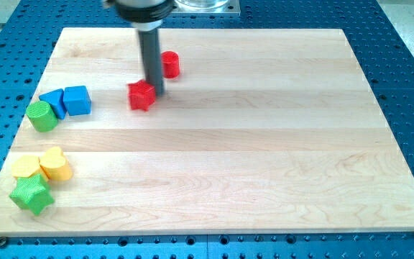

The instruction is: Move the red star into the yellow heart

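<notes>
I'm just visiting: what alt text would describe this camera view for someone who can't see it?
My tip rests against the right side of the red star on a wooden board, with a red cylinder behind. The yellow heart sits far off at the lower left among yellow, green and blue blocks.

My tip touches the red star's right side, well apart from the yellow heart.

The board was pale striped wood on a blue perforated table. On the board sat a red star, red cylinder, two blue blocks, green cylinder, yellow heart, yellow block, green star.
</notes>
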You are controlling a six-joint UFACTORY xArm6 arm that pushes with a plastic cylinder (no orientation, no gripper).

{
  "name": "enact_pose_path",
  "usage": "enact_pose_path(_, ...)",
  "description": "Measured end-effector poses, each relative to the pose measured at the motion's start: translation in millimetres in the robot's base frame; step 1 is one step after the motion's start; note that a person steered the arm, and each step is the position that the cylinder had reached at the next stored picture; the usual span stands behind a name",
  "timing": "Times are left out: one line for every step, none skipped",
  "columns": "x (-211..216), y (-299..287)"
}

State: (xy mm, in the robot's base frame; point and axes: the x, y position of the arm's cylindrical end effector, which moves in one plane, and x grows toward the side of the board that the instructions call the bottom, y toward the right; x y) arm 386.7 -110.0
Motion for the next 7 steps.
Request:
enact_pose_path(53.5, -48.7)
enact_pose_path(21.7, -48.5)
enact_pose_path(33.9, -84.5)
enact_pose_path(96.4, -83.3)
enact_pose_path(118.1, -63.2)
enact_pose_path(97.2, -48.5)
enact_pose_path(112.9, -17.7)
